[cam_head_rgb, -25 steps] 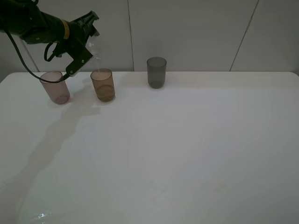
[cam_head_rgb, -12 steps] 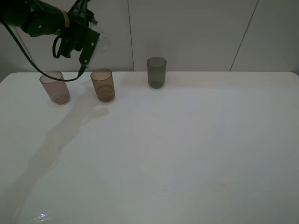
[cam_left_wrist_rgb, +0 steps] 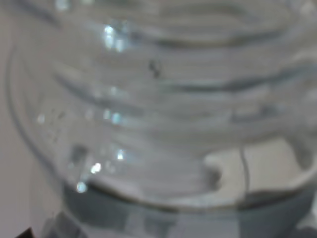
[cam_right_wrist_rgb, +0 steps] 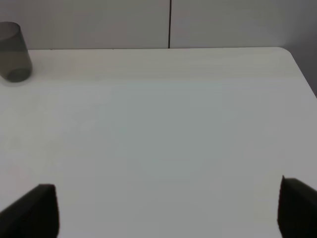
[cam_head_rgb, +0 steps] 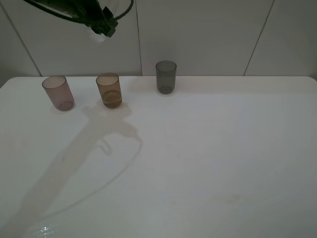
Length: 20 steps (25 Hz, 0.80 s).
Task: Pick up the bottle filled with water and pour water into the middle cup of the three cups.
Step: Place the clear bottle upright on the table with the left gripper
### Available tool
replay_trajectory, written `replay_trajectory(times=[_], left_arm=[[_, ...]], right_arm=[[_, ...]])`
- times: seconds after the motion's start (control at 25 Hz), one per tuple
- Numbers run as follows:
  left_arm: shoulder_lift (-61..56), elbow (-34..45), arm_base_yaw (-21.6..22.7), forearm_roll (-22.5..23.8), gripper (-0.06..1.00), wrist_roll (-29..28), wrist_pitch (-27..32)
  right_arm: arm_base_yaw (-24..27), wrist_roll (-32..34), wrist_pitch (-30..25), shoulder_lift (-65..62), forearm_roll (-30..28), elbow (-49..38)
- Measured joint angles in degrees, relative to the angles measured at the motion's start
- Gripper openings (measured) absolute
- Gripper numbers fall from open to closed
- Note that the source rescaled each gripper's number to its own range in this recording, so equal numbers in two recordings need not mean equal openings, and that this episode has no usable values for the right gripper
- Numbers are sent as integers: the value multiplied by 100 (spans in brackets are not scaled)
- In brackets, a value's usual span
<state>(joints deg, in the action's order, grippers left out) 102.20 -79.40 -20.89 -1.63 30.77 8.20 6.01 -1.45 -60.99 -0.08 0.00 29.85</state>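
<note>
Our left gripper (cam_head_rgb: 101,27) hangs high, jaws clamped; our right gripper's (cam_right_wrist_rgb: 168,208) jaws stand spread apart.

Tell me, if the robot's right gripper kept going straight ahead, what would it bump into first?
Probably nothing on the table. The right gripper stands open over bare tabletop, facing the back wall. The dark grey cup stands off to one side, likely outside its path, though depth is hard to judge.

Even bright light; arm's soft shadow crosses the table (cam_head_rgb: 198,163); the bottle (cam_left_wrist_rgb: 158,114) blurs close-up
</note>
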Motion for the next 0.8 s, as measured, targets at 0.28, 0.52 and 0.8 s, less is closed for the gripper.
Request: replay_trajectory(times=[0.28, 0.52, 0.8], left_arm=[[-107, 887, -584, -790, 1, -408, -620], [-107, 2231, -1180, -1105, 1, -533, -2272], [-114, 3373, -1655, -1058, 1, -1723, -3729]], right_arm=[[0, 0, 0, 0, 0, 0], [0, 0, 0, 0, 0, 0], [0, 0, 0, 0, 0, 0]])
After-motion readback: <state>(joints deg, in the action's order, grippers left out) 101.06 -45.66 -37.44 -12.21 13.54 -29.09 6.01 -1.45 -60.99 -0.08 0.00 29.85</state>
